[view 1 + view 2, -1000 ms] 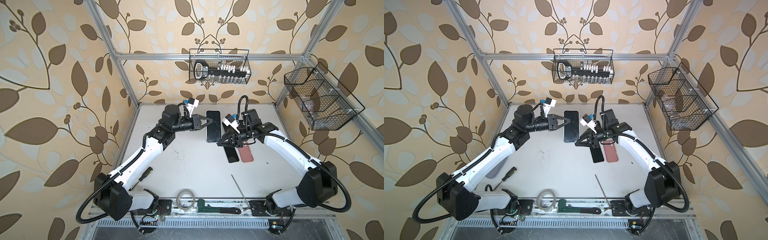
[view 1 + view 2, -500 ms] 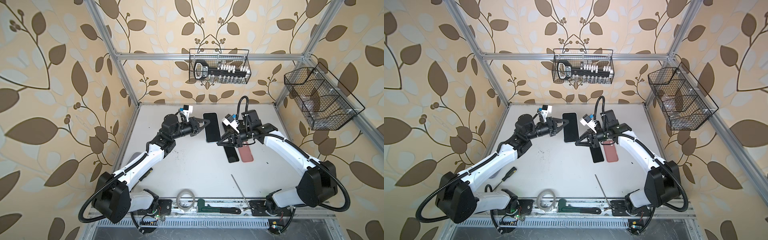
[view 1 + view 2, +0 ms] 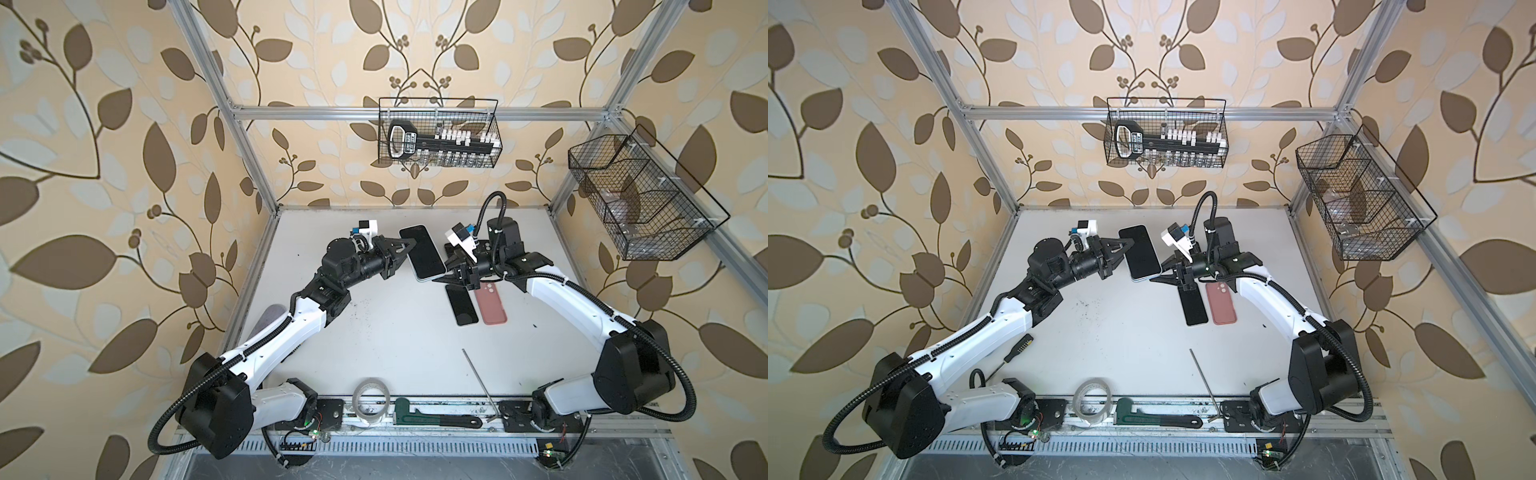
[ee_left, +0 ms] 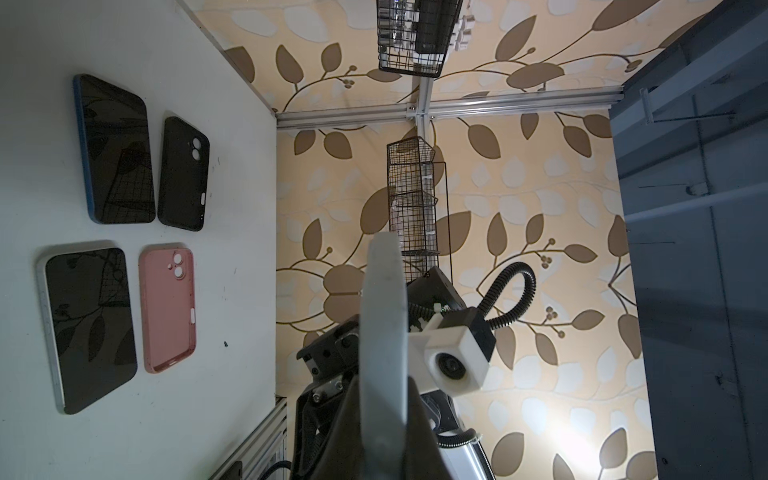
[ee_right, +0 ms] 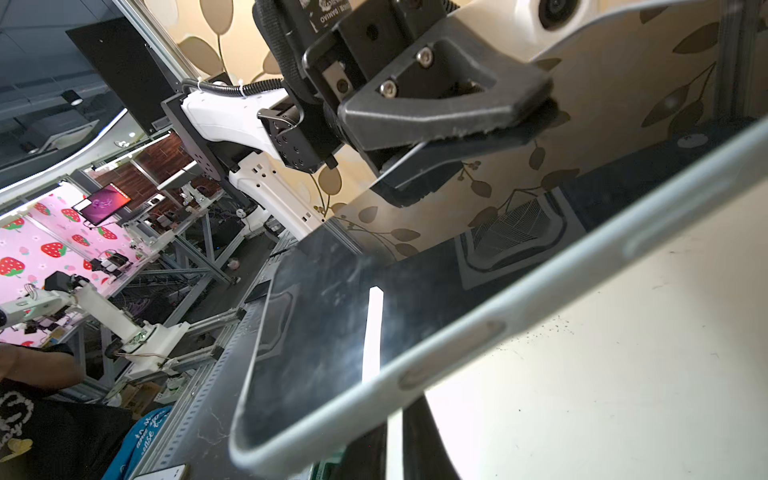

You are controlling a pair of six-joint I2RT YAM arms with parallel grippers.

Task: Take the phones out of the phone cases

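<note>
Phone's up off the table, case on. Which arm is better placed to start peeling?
Right. Left fingers are shut on the cased phone at its far end, holding it up as anchor. Right fingers sit at its near corner, where a peel can start; whether they already pinch it is unclear.

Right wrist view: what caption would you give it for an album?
Left claw pinching the far edge of a phone snug in its pale case, above the white table.
</note>
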